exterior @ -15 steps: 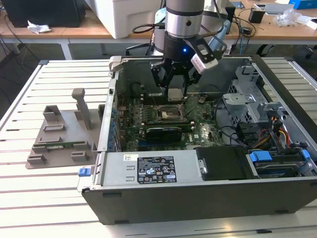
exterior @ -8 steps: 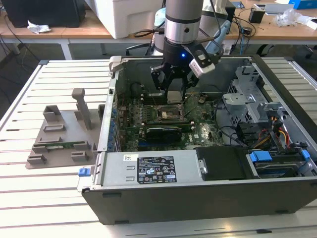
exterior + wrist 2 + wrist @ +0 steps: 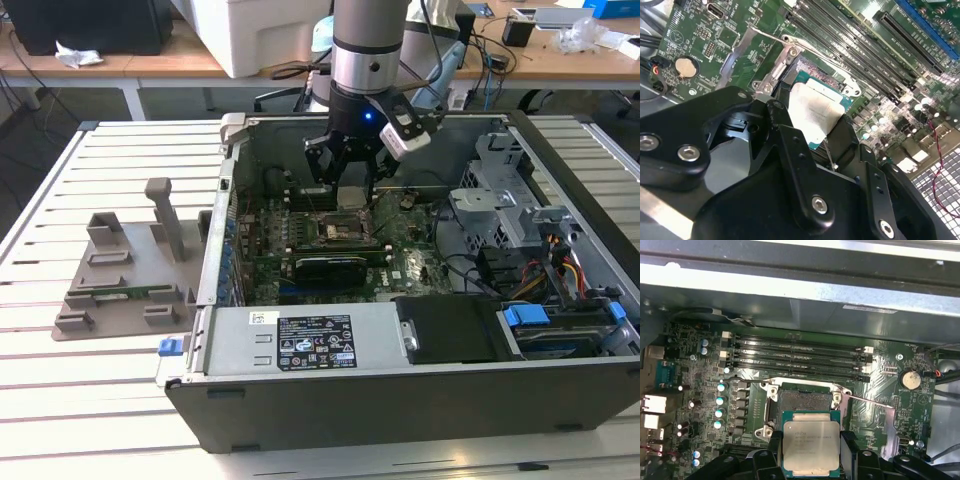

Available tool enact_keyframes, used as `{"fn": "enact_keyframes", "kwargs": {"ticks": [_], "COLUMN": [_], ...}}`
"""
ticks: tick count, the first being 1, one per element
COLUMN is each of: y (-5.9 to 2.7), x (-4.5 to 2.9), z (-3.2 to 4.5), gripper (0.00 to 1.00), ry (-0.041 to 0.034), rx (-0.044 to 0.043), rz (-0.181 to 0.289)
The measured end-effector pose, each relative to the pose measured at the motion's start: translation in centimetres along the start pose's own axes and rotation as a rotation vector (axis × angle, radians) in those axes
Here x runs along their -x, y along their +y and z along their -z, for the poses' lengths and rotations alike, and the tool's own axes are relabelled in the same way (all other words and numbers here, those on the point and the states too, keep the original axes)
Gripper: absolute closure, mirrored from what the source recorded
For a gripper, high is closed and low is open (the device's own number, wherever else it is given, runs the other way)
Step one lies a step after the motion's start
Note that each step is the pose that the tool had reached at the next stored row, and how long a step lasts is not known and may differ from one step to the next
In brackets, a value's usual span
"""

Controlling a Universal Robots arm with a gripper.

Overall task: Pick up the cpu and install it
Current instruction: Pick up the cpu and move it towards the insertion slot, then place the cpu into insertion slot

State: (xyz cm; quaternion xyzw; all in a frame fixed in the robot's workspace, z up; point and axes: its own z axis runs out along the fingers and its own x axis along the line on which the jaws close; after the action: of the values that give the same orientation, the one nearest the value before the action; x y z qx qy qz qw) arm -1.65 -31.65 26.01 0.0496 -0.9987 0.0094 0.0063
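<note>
The cpu (image 3: pixel 810 445) is a flat square chip with a silver-grey metal top and a green rim. My gripper (image 3: pixel 811 452) is shut on it, a black finger (image 3: pixel 774 446) pressing on each opposite edge. It hangs a little above the motherboard, partly over the open black socket (image 3: pixel 805 400), whose metal frame is swung back. In the second wrist view the cpu (image 3: pixel 812 112) looks pale between the black fingers (image 3: pixel 846 136), with the socket (image 3: pixel 809 71) just past it. In the exterior view my gripper (image 3: pixel 350 190) reaches down into the open case above the socket (image 3: pixel 345 232).
The open computer case (image 3: pixel 400 400) lies on a slatted white table (image 3: pixel 100 400). A grey fixture (image 3: pixel 125 280) stands at the exterior view's left. Memory slots (image 3: pixel 800 352), a thin socket lever (image 3: pixel 867 401), a coin cell (image 3: pixel 911 379) and a drive cage (image 3: pixel 500 200) surround the socket.
</note>
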Motion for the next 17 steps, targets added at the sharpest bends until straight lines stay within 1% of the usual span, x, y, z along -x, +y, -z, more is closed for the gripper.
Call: {"fn": "enact_keyframes", "kwargs": {"ticks": [14, 17], "y": [0.00, 0.00], "x": [0.04, 0.04], "z": [0.00, -0.01], "gripper": [0.45, 0.45], "ry": [0.0000, 0.0005], "rx": [0.0000, -0.0024], "rz": [0.000, -0.015]}}
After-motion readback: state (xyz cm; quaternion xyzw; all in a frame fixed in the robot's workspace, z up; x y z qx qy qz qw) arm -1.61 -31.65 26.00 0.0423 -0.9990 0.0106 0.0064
